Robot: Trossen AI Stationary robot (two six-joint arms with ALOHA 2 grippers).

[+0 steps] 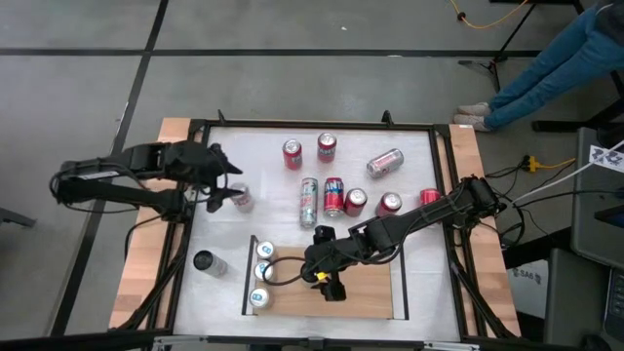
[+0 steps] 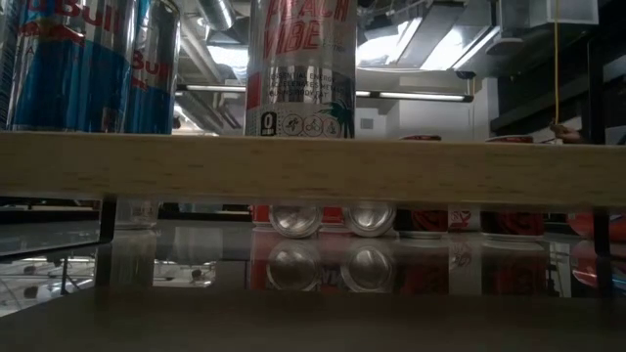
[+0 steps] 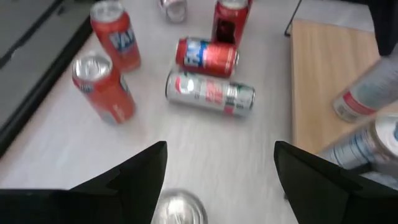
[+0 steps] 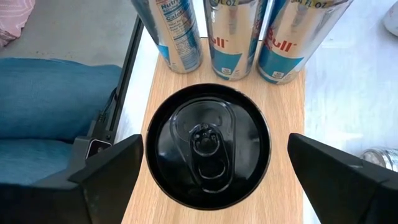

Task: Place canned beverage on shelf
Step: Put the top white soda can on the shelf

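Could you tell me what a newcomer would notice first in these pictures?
Probably the black-lidded silver can standing on the wooden shelf, between the right gripper's open fingers, with three silver-blue cans lined up behind it. Next, the red cans scattered over the white table, with the left gripper open above a silver-white one.

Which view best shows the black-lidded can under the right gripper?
The right wrist view: the black-lidded can fills the frame, lid up, standing on the shelf between the open right gripper fingers. In the high view the arm mostly covers it. The low view clearly shows its side, and the left wrist view its lower part.
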